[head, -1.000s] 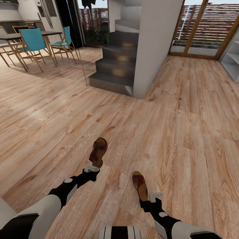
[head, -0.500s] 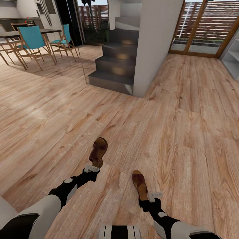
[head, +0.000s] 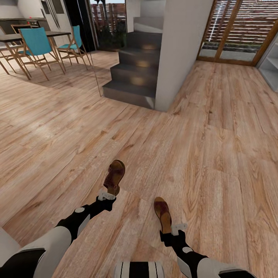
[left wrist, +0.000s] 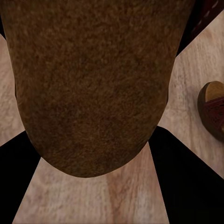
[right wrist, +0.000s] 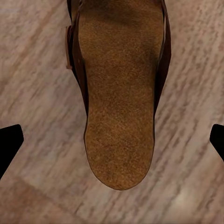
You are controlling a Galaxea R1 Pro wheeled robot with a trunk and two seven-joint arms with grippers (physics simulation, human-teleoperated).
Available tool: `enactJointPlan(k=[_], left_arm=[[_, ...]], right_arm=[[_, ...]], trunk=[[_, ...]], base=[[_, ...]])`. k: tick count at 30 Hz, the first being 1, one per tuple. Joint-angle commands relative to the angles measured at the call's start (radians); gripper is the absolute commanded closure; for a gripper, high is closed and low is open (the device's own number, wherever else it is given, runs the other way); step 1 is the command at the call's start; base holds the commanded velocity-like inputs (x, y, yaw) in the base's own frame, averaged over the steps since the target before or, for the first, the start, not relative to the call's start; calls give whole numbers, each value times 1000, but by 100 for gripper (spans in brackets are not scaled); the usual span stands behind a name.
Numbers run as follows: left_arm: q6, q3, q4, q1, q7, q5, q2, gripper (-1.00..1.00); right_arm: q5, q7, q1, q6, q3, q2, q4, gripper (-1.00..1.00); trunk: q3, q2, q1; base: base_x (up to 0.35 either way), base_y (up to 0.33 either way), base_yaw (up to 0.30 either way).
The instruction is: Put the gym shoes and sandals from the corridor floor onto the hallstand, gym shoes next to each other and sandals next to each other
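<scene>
Head view: left end effector (head: 106, 195) grips sandal (head: 114, 177) heel | right end effector (head: 177, 229) wide, behind second sandal (head: 162, 214) | shelf (head: 271, 65) cut off upper right

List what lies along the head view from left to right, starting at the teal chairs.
Teal chairs → staircase → white pillar → slatted glass doors → hallstand at the right edge.
</scene>
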Motion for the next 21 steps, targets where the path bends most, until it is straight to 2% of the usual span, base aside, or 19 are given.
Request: enactJointPlan(k=[1,21], left_arm=[[0,0,0,0,-1,1,0,100],[0,0,0,0,-1,1,0,100]], right_arm=[[0,0,0,0,0,0,0,-100],[-2,0,0,0,0,-1,0,-100]], trunk=[[-2,0,0],[-34,0,0]], base=[[0,0,0],[0,0,0]])
